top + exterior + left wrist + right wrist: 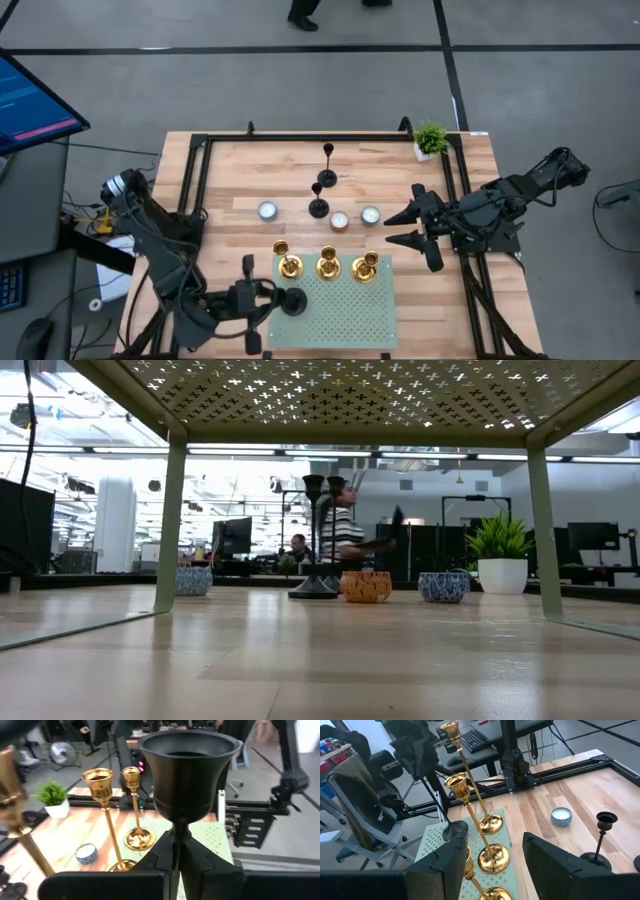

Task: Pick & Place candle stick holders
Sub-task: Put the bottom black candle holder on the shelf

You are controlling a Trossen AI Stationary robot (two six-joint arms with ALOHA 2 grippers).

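Six candle stick holders in all: three gold ones (327, 265) standing in a row along the far edge of a pale green perforated tray (345, 310) at the bench's near side, two black ones (323, 185) upright near the bench's middle, just beside each other, and a third black holder (292, 300) standing at the middle of the tray's left edge, pinched at the stem by the left pincer (268, 300), its fingers (165, 857) pressed together just below the cup. Seen close in the left wrist view: the black cup (187, 770) upright above the clamped fingers, with two gold holders beyond it. Right pincer (408, 226) hovering over bare wood just right of the tray's far right corner, fingers spread and holding nothing, the nearest gold holder just beside it. Three small round bowls (267, 211) on the wood between the black pair and the tray, one to the left and two to the right. Open wood on the far left and far right of the bench (230, 180), bounded by a dark rail (330, 138) around the edges. Small green potted plant (430, 139) at the far right corner. Shown only by the low view: the tray raised on slim legs (172, 525), with bare wood beneath it, the black pair (320, 535) and the bowls in a line behind, and a person (345, 530) in a striped top in the room beyond.
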